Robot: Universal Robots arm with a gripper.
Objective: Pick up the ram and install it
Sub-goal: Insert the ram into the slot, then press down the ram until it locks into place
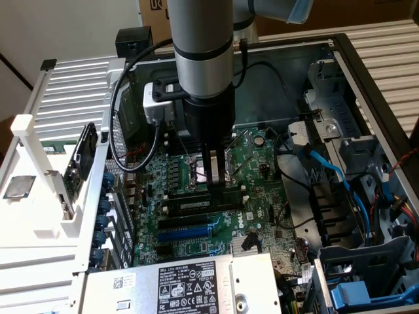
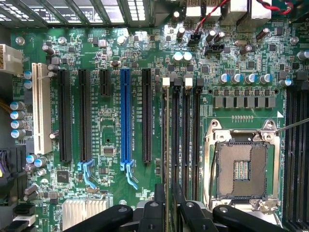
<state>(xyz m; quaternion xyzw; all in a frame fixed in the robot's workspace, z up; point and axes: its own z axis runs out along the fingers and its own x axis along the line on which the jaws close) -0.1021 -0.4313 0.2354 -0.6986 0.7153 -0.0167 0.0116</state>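
The ram (image 1: 190,205) is a long thin stick with a small white label. It stands on edge along a memory slot of the motherboard (image 1: 255,163), beside the CPU socket (image 2: 240,169). My gripper (image 1: 211,184) hangs straight down over the stick, its two black fingers on either side of the upper edge. In the wrist view the ram (image 2: 166,145) shows edge-on as a thin line running in between the fingers (image 2: 159,208) of the gripper (image 2: 169,193), which stand slightly open around it. I cannot tell whether the stick is fully seated.
The board lies inside an open computer case. A blue expansion slot (image 2: 125,121) and black slots lie beside the memory slots (image 2: 186,145). A power supply (image 1: 190,281) sits at the front, blue cables (image 1: 327,170) and drive cages (image 1: 366,275) on the exterior view's right, a white rack (image 1: 39,163) on its left.
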